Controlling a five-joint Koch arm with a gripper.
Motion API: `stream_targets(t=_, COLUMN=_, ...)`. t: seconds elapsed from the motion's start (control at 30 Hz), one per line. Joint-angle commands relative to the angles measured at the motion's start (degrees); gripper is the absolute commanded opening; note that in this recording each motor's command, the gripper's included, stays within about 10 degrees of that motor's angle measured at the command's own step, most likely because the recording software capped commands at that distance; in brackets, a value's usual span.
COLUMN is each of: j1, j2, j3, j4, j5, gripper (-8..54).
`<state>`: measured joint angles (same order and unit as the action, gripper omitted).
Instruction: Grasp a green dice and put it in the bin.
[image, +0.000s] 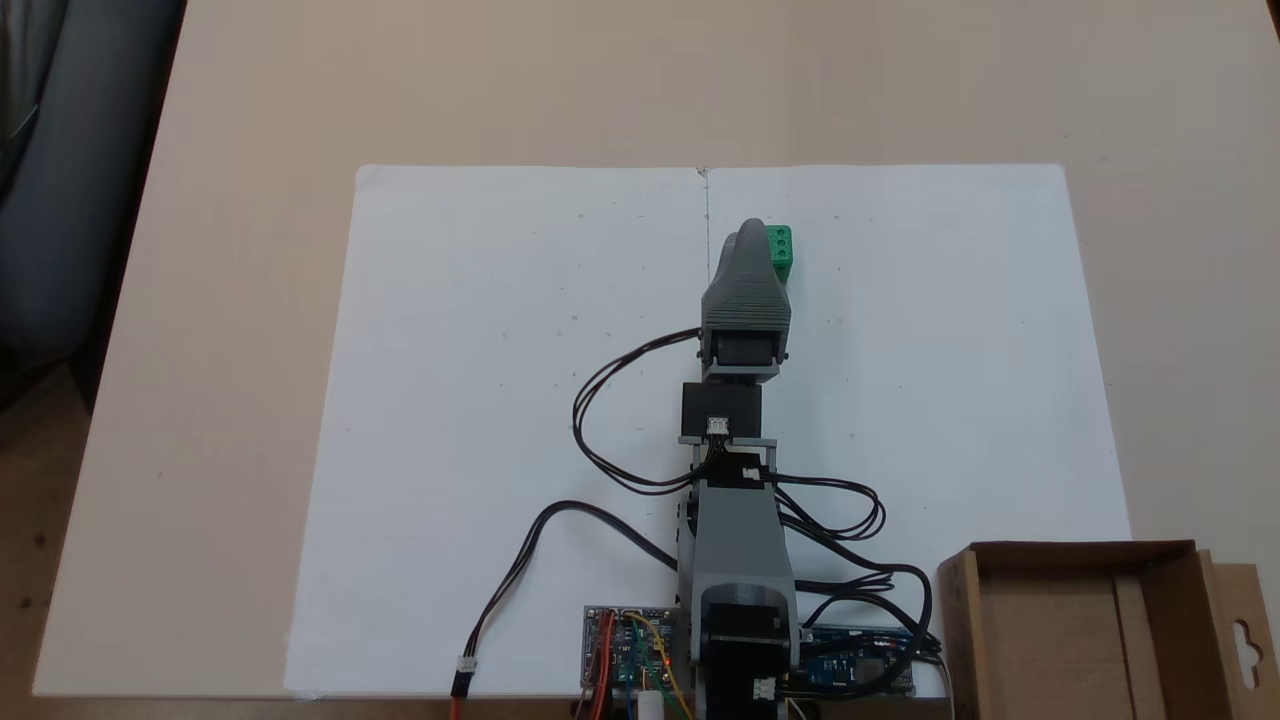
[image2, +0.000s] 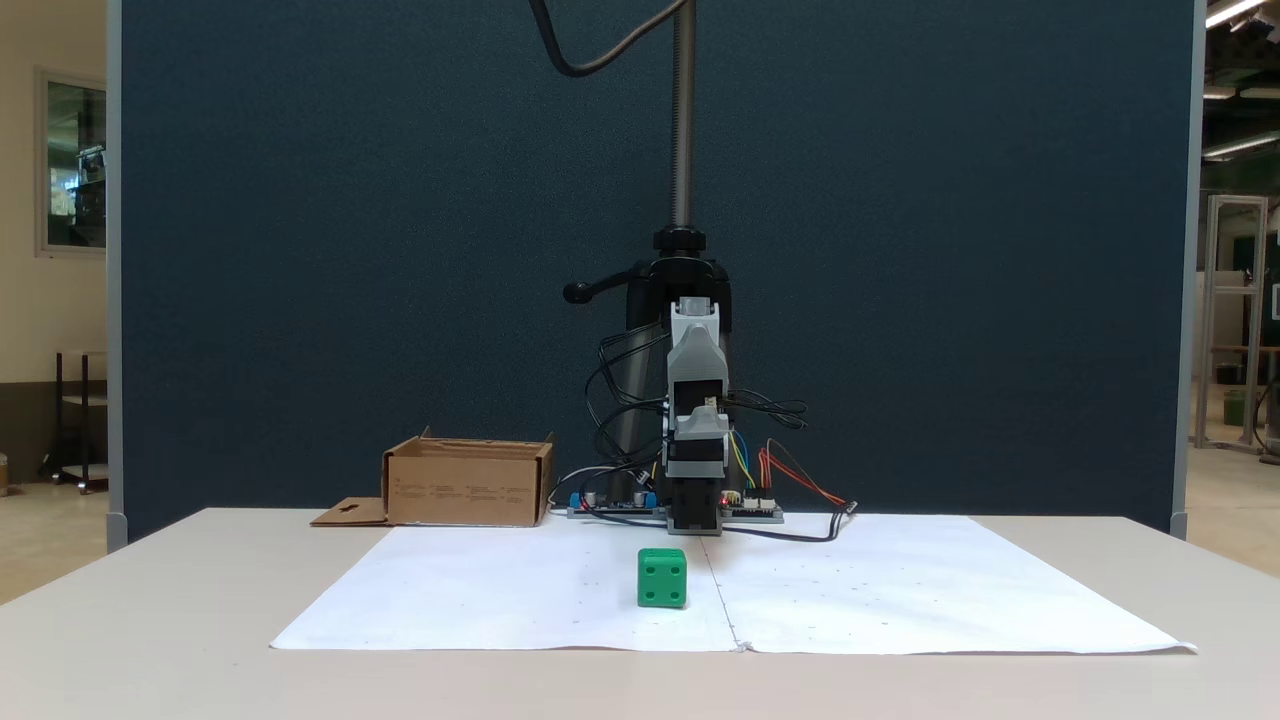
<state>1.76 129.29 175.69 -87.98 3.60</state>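
The green dice (image: 781, 252) rests on the white paper, free of any grip; its left side is hidden by my gripper's tip in this fixed view. In the other fixed view the green dice (image2: 662, 578) stands alone in front of the arm (image2: 697, 440). My gripper (image: 745, 235) is held above the table, its grey jaws part open and nothing between them. The bin (image: 1050, 640), a shallow brown cardboard box with a hang-hole flap, holds nothing and sits beside the arm's base, seen as the bin (image2: 468, 487) from the front.
A large white paper sheet (image: 500, 400) covers the table's middle. Circuit boards (image: 630, 645) and looping black cables (image: 620, 440) lie around the arm's base. A camera pole (image2: 683, 120) rises behind the arm, in front of a dark blue partition.
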Motion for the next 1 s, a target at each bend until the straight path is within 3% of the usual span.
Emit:
stream_targets(t=0.0, j1=1.76, j2=6.5, j3=3.69, j4=-10.0, j5=-3.6, gripper=45.7)
stream_targets(t=0.97, j1=3.25, j2=6.5, j3=3.69, j4=-11.25, j5=-3.96, gripper=45.7)
